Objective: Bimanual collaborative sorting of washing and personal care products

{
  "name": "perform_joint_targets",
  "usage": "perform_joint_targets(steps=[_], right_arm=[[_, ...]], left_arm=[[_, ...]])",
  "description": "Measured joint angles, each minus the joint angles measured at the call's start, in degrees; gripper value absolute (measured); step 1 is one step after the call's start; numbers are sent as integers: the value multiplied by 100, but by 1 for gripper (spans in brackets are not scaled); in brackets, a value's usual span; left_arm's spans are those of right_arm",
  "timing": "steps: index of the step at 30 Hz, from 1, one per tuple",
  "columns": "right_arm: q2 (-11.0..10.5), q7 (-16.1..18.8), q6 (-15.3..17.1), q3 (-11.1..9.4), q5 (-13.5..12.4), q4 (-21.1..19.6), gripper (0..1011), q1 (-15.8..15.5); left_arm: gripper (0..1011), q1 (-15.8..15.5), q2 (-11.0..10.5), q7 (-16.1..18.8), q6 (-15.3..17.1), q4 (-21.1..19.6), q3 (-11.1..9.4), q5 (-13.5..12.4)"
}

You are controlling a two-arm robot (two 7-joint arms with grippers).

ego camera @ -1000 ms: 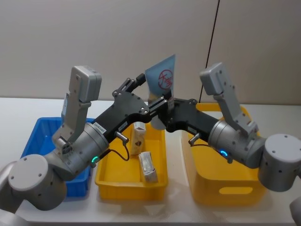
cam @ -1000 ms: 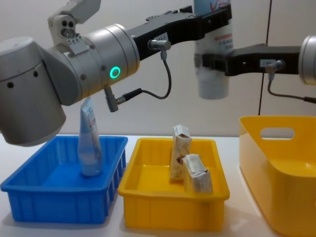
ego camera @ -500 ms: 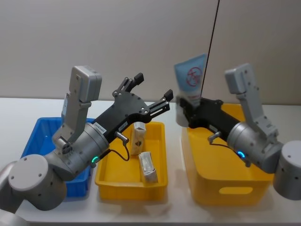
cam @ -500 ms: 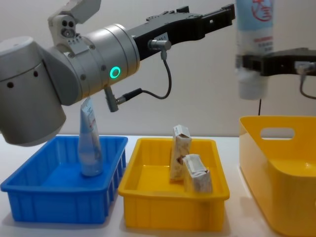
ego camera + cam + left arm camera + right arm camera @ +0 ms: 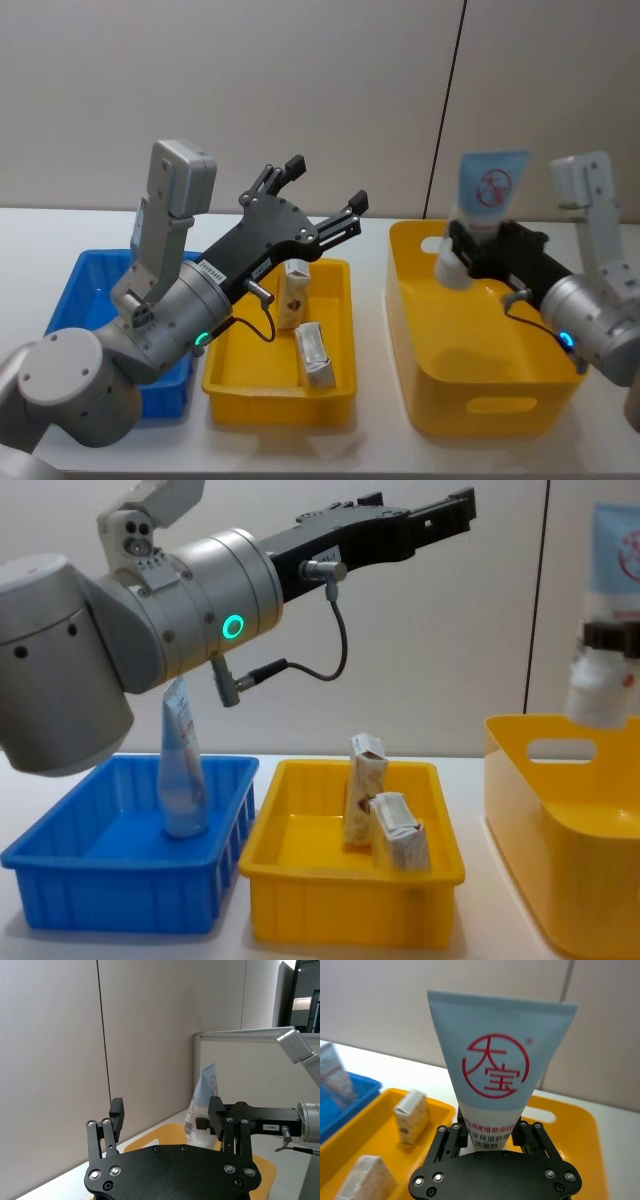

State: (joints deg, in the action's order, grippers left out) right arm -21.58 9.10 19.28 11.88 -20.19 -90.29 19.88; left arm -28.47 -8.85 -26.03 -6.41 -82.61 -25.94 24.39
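1. Jaws of the right gripper point(image 5: 470, 252) are clamped on the neck of a pale blue squeeze tube point(image 5: 487, 188). It is held upright, cap down and crimped end up, above the large yellow bin point(image 5: 480, 405), probably poised for a drop into it.
2. The left gripper point(image 5: 325, 185) hangs raised over the small yellow tray point(image 5: 275, 385), spread wide and empty, apparently keeping out of the right arm's way.
3. In that tray a standing packet point(image 5: 293, 292) has a lower packet point(image 5: 315, 355) just beside it. A second tube point(image 5: 182, 770) leans upright in the blue bin point(image 5: 120, 900).
4. All three containers sit in a row on a white tabletop point(image 5: 40, 240), with a grey panelled wall point(image 5: 300, 80) behind, split by a dark vertical seam point(image 5: 450, 100).
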Motion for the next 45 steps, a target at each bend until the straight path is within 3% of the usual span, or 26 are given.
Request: perform_joint_targets(steps=[10,18,23,32,45], right_arm=[[65,-425,345,-506,-143,159,780,-167],[98,-543,488,-756,-233,311,990,-223],[108,-579,529,-846,-261,369,1002,-240],[112,-579,460,-810,-255,319,1002,-310],[153,-568,-335,-481,-29,-188,1002,-947]], left_arm=[[1001,0,0,0,0,0,0,0],[1001,0,0,0,0,0,0,0],[1001,0,0,0,0,1,0,0],[1001,63,-54,104,16,-39,0,-44],[1001,569,-497,969,267,-401,-3,-488]])
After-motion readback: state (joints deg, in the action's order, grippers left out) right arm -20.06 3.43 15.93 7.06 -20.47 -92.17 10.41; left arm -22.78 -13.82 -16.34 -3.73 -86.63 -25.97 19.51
